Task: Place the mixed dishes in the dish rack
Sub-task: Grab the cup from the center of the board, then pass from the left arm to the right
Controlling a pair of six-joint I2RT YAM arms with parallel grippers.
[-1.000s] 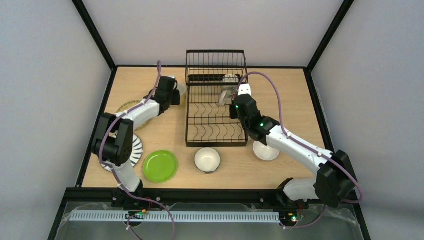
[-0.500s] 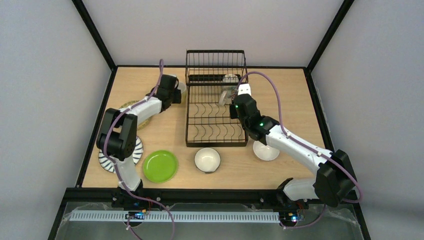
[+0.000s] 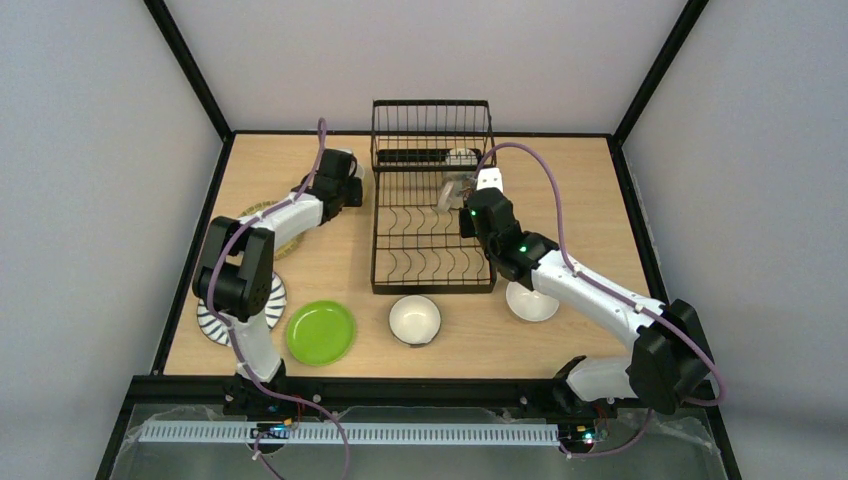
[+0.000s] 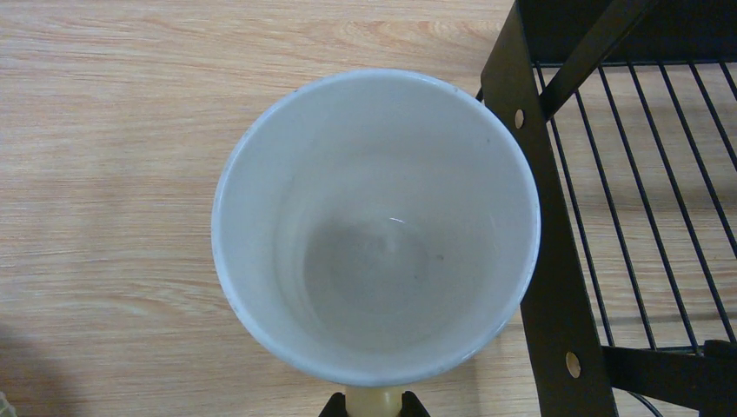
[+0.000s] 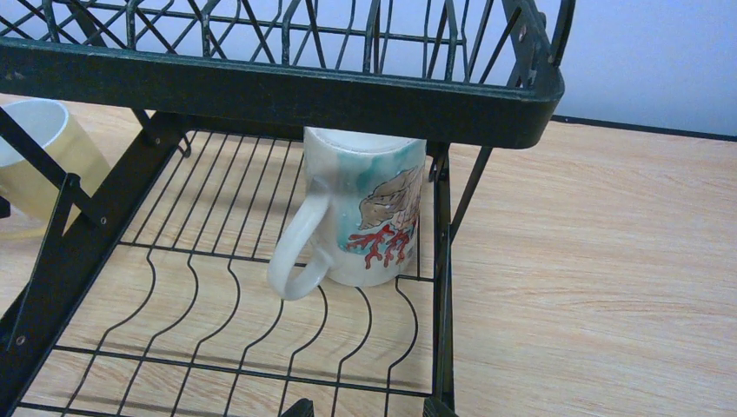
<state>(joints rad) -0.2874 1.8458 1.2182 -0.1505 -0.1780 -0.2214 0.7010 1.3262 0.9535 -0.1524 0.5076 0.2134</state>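
Just left of the rack, the left gripper pinches the handle of the upright yellow mug standing close beside the rack's frame, while the right gripper hangs spread and empty over the rack's floor, facing 1 coral-printed mug under its raised basket.

Left arm reaches forward, elbow raised; left fingers nipped on mug handle, one each side. Right arm reaches forward-left, wrist angled down; right fingers parted, gripping nothing.
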